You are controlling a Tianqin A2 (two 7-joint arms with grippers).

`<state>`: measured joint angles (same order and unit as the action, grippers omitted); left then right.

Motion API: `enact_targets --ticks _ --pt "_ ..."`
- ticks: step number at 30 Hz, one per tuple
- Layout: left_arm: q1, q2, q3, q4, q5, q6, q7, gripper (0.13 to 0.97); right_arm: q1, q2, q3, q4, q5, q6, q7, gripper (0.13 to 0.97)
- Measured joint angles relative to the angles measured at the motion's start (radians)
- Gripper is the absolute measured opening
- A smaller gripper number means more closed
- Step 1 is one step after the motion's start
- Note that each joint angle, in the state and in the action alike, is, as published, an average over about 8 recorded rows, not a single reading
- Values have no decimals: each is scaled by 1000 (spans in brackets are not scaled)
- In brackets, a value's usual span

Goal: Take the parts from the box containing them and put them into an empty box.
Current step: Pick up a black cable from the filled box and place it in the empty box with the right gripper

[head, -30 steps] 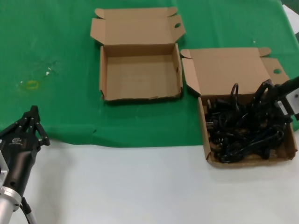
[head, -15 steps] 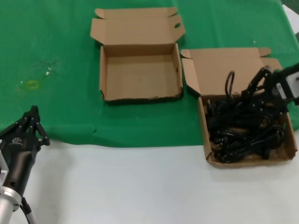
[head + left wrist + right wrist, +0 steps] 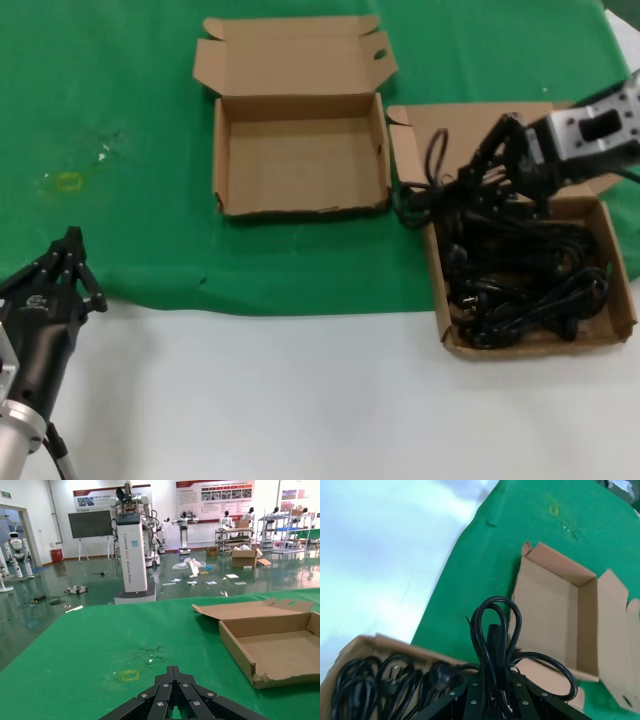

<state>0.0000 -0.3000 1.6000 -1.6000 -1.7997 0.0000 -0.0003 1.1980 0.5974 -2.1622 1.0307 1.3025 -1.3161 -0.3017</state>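
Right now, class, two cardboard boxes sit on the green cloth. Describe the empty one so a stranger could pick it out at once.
On the green cloth lie two shallow brown boxes, both open. The empty box is the one farther from the right gripper and nearer the cloth's middle. Its floor is bare cardboard, while the neighbouring box holds a tangle of black power cords.

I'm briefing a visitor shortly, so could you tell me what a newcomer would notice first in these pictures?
Most striking is the right gripper above the far-left corner of the box of power cords, shut on a looped black power cord lifted out of the tangle. Left of it on the green cloth sits the empty box, open. The left gripper waits at the near left.
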Motion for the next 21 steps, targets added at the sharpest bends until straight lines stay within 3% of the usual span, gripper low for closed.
enact_targets --ticks 21 --pt "0 0 0 0 0 0 0 144 103 -52 -33 -4 -37 -19 66 209"
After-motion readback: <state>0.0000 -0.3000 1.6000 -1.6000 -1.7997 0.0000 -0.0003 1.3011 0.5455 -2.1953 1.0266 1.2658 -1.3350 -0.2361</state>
